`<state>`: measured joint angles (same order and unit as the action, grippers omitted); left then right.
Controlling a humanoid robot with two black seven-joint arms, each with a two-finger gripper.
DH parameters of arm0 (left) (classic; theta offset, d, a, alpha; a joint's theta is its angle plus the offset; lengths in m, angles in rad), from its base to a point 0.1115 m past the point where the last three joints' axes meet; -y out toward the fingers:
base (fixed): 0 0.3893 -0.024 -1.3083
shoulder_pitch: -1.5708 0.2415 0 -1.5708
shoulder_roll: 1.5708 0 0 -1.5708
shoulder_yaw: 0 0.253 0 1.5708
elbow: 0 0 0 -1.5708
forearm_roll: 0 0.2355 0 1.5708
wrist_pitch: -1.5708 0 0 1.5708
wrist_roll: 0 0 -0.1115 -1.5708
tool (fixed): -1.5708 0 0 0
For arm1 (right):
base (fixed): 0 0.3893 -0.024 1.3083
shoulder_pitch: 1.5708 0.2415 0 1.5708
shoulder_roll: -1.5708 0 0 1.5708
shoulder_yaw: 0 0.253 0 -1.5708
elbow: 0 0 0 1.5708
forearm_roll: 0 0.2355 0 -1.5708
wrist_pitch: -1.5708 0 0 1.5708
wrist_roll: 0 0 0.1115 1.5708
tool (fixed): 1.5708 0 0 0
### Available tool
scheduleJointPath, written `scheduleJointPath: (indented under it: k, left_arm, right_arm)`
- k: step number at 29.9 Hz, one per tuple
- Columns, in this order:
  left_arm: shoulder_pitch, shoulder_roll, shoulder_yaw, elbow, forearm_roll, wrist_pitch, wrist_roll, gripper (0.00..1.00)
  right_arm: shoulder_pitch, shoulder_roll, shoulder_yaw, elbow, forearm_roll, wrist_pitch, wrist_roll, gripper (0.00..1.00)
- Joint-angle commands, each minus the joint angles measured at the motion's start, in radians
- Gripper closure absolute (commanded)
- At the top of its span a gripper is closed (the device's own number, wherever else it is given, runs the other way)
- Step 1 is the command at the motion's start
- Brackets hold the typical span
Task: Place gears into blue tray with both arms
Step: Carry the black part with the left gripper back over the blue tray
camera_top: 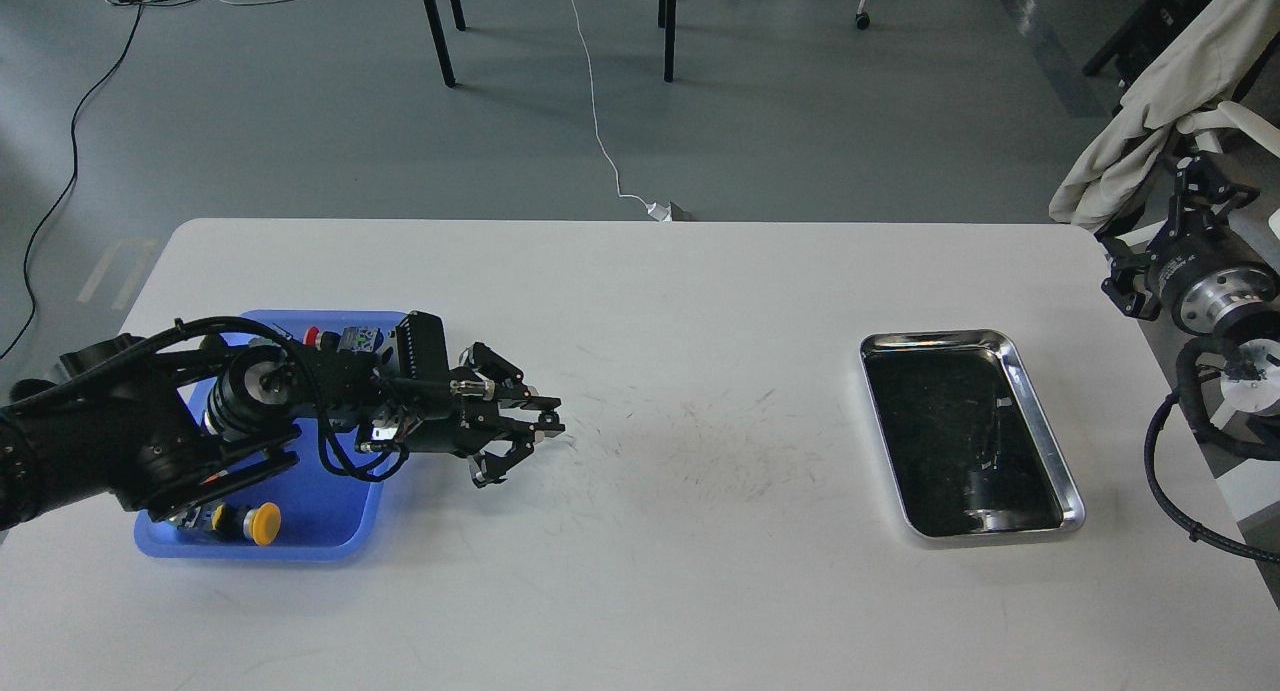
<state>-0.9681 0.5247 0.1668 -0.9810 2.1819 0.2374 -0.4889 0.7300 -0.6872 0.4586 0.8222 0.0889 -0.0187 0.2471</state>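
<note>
The blue tray (310, 531) sits at the table's (640, 591) left side, holding a yellow push-button (264, 523); no gears can be made out. The left arm (150, 431) lies low across the tray, its claw (552, 429) past the tray's right rim, fingertips close together with nothing visible between them. The right claw (1135, 281) hangs off the table's right edge, wide open. A silver tray (1040, 411) lies well apart, at right.
</note>
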Motion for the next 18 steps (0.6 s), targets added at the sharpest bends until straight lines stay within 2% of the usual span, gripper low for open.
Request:
scheduleJointPath:
  k: [1,6,13,18]
  left_arm:
    - [-0.001,0.078,-0.001,-0.022,0.000,0.002,0.000,0.91]
    - [0.000,0.190,-0.004,-0.045,0.000,0.013,0.000,0.91]
    - [0.025,0.340,0.002,-0.048,0.000,0.094,0.000,0.91]
    - [0.088,0.405,0.000,-0.048,0.000,0.134,0.000,0.91]
  right_arm:
    - [0.000,0.000,0.000,0.000,-0.001,0.000,0.000,0.03]
    - [0.000,0.000,0.000,0.002,-0.001,0.000,0.000,0.03]
    - [-0.001,0.000,-0.001,0.002,-0.003,0.002,0.000,0.03]
    - [-0.001,0.000,-0.001,0.002,-0.012,0.003,-0.002,0.03]
